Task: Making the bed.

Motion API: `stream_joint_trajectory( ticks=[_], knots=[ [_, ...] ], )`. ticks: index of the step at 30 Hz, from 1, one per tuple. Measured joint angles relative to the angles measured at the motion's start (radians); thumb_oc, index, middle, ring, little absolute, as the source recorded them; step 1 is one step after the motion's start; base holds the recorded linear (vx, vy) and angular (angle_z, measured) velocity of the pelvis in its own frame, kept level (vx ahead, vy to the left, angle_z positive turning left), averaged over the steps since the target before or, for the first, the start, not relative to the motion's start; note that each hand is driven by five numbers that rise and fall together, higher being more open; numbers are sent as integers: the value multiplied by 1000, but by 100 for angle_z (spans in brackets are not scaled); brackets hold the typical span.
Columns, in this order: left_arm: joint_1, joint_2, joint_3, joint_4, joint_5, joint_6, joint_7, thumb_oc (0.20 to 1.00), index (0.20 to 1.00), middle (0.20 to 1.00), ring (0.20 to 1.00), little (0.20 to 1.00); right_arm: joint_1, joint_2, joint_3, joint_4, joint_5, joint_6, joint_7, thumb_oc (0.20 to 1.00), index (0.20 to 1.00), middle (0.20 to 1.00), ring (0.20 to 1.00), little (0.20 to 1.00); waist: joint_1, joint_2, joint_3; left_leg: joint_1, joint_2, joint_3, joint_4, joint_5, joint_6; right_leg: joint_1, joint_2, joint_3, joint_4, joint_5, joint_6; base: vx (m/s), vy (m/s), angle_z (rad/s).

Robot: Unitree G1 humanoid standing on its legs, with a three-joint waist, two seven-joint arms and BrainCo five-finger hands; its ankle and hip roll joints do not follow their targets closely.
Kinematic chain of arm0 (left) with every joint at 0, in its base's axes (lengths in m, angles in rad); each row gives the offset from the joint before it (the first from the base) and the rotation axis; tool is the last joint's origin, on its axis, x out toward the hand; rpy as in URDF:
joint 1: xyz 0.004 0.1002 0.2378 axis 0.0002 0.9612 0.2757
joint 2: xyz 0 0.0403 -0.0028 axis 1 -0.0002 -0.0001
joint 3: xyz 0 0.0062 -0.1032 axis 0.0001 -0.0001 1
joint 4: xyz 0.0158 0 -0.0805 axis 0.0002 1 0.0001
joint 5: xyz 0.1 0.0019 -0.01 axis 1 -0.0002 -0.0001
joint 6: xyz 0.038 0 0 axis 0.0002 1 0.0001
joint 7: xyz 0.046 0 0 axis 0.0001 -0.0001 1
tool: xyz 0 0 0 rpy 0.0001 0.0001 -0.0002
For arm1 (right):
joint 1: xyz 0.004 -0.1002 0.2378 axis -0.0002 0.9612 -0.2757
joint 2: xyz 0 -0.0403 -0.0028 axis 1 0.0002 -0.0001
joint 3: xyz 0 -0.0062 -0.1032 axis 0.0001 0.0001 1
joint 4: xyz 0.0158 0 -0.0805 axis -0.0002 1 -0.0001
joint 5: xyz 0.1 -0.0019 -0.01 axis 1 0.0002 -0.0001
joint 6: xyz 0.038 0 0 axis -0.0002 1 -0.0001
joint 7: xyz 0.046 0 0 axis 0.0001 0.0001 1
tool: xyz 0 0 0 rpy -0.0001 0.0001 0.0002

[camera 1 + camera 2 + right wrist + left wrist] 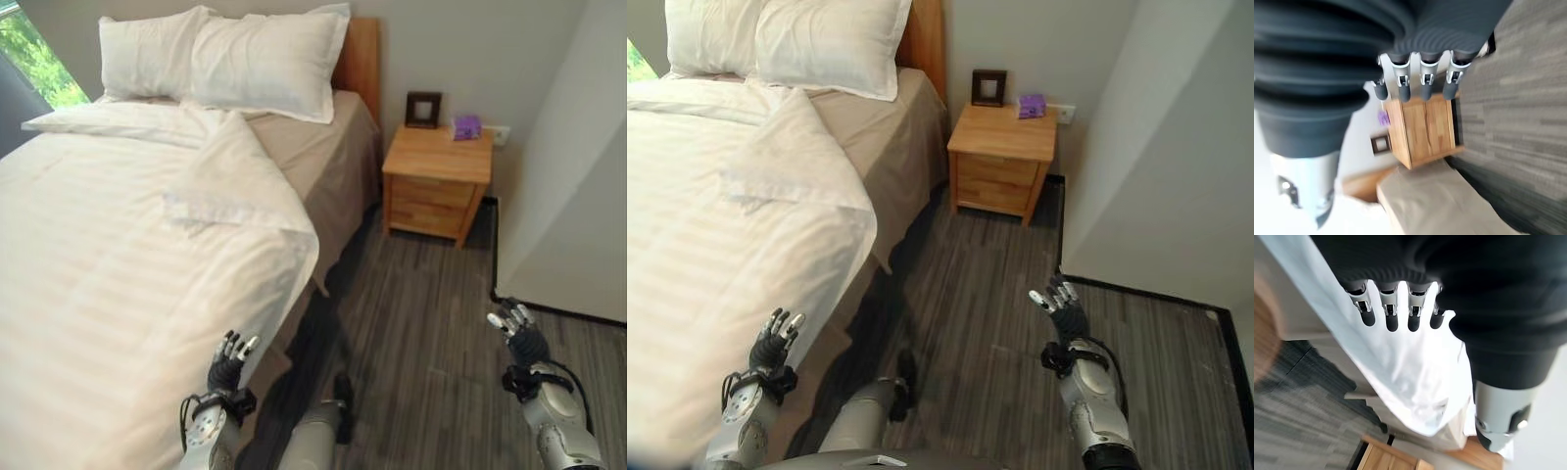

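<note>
Beside bed [323, 166]: nightstand [438, 181], frame [423, 110]; both hands' fingers wide, holding nothing.

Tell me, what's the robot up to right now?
Both hands open, holding nothing: left hand by the duvet edge, right hand over the floor. Duvet corner folded back near the pillows. Nothing in the way.

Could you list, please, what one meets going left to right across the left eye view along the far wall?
Window → pillows → wooden headboard → picture frame → purple object on the nightstand.
</note>
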Motion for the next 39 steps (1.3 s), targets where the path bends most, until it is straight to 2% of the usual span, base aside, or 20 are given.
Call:
stream_joint_trajectory(
  ticks=[1,2,5,6,7,9,11,13,17,18,19,20,26,28,30,31,33,36,37,39],
  knots=[
    [31,7,10,-32,1,0,-1,1000,1000,1000,1000,1000,-4,9,23,-13,-33,9,1,1000,1000,1000,1000,1000,30,1,-17,35,-1,1,84,27,121,53,17,29,34,-19,20,388,73,-28],
    [36,6,29,-37,5,1,1,1000,1000,1000,1000,1000,-10,6,47,-25,-89,20,8,1000,1000,1000,1000,1000,43,-52,-43,66,-6,17,120,24,159,16,0,-8,195,-25,35,318,103,-1],
    [24,5,38,-37,10,1,6,1000,1000,1000,1000,1000,-60,6,10,-55,-169,12,1,1000,1000,1000,1000,1000,39,-90,-71,209,-17,-28,15,19,197,-287,-108,-111,871,147,172,288,17,4],
    [1,-1,25,-26,9,0,15,1000,1000,1000,1000,1000,-78,24,-23,-61,-164,-5,-8,1000,1000,1000,1000,1000,11,-79,-62,243,-17,-71,4,13,187,-376,-123,-133,991,126,143,349,-151,85],
    [-60,-5,-20,-16,10,0,11,1000,1000,1000,1000,1000,-84,40,-83,-88,-139,-20,-21,1000,1000,1000,1000,1000,-29,-46,-43,321,5,-171,-37,10,180,-505,-119,-143,975,17,85,278,-145,142],
    [-98,-8,-33,-28,10,-6,0,1000,1000,1000,1000,1000,-68,18,-88,-85,-136,-18,-16,1000,1000,1000,1000,1000,-43,-35,-37,374,13,-257,-40,1,151,-591,-146,-120,765,-20,70,241,-169,137],
    [-94,1,-20,-35,5,-14,-3,1000,1000,1000,1000,1000,-55,-3,-83,-76,-133,-14,-12,1000,1000,1000,1000,1000,-44,-47,-38,431,4,-338,-12,-41,98,-624,-196,-20,434,31,85,291,-223,165],
    [-76,16,2,-39,2,-18,-1,1000,1000,1000,1000,1000,-64,-19,-84,-75,-126,-14,-11,1000,1000,1000,1000,1000,-32,-57,-39,471,13,-358,-4,-112,104,-619,-208,18,228,162,82,305,-219,138],
    [-54,44,24,25,2,-18,2,1000,1000,1000,1000,1000,-69,-25,-102,-25,-124,-14,-12,1000,1000,1000,1000,1000,-33,-88,-44,492,48,-557,14,-175,50,-569,-185,424,-24,297,115,272,-262,153],
    [-64,57,24,39,2,-20,1,1000,1000,1000,1000,1000,-63,-19,-109,2,-123,-13,-13,1000,1000,1000,1000,1000,-48,-112,-28,490,62,-658,37,-206,2,-505,-190,528,-17,286,128,223,-393,235],
    [-74,60,27,42,3,-22,-1,1000,1000,1000,1000,1000,-39,-19,-114,4,-123,-13,-11,1000,1000,1000,1000,1000,-47,-125,-20,495,66,-708,57,-218,-16,-478,-187,538,25,294,158,183,-533,224],
    [-61,32,18,20,2,-25,-1,1000,1000,1000,1000,1000,-33,-22,-121,35,-124,-6,-7,1000,1000,1000,1000,1000,-20,-91,-11,491,116,-714,107,-233,-61,-484,-117,504,120,250,123,99,-392,136],
    [2,-26,69,-23,-8,-27,-10,1000,1000,1000,1000,1000,-42,-36,-178,51,-100,-15,-8,1000,1000,1000,1000,1000,-27,-71,15,391,206,-720,217,-159,-60,-491,-20,310,189,186,4,53,-412,84],
    [-15,-31,90,-3,-41,-30,12,1000,1000,1000,1000,1000,-20,-31,-186,58,-84,-15,-14,1000,1000,1000,1000,1000,-24,-118,44,320,208,-662,292,-91,-57,-484,-20,254,171,184,-36,-63,-396,103],
    [-30,-36,76,7,-46,-22,33,1000,1000,1000,1000,1000,9,-16,-228,-3,-63,-18,-28,1000,1000,1000,1000,1000,-73,-145,62,246,251,-410,371,-55,-49,-453,-49,147,130,197,-62,-45,-246,130],
    [-26,-35,75,-1,-46,-22,35,1000,1000,1000,1000,1000,8,-18,-226,-7,-62,-26,-37,1000,1000,1000,1000,1000,-72,-144,62,254,257,-355,357,-61,-57,-450,-49,134,127,200,-70,-37,-122,72],
    [-44,-23,69,-20,-45,-17,45,1000,1000,1000,1000,1000,17,-28,-237,-5,-62,-35,-54,1000,1000,1000,1000,1000,-91,-120,57,292,252,-175,271,-74,-74,-425,-49,61,93,215,-74,-18,-105,92],
    [-65,-13,68,-59,-41,-18,45,1000,1000,1000,1000,1000,43,-12,-250,-7,-61,-35,-67,1000,1000,1000,1000,1000,-97,-92,41,310,190,-65,163,-73,-73,-417,-52,11,44,226,-60,0,-48,86],
    [-91,-7,68,-47,-38,-15,47,1000,1000,1000,1000,1000,45,9,-259,-6,-59,-40,-76,1000,1000,1000,1000,1000,-107,-90,40,295,170,46,161,-80,-59,-408,-75,-29,21,232,-53,85,80,107],
    [-109,1,54,-58,-28,-18,53,1000,1000,1000,1000,1000,56,19,-253,-9,-57,-44,-89,1000,1000,1000,1000,1000,-132,-56,23,308,90,40,57,-83,-38,-431,-74,-63,24,249,-29,132,116,78]
  ],
)
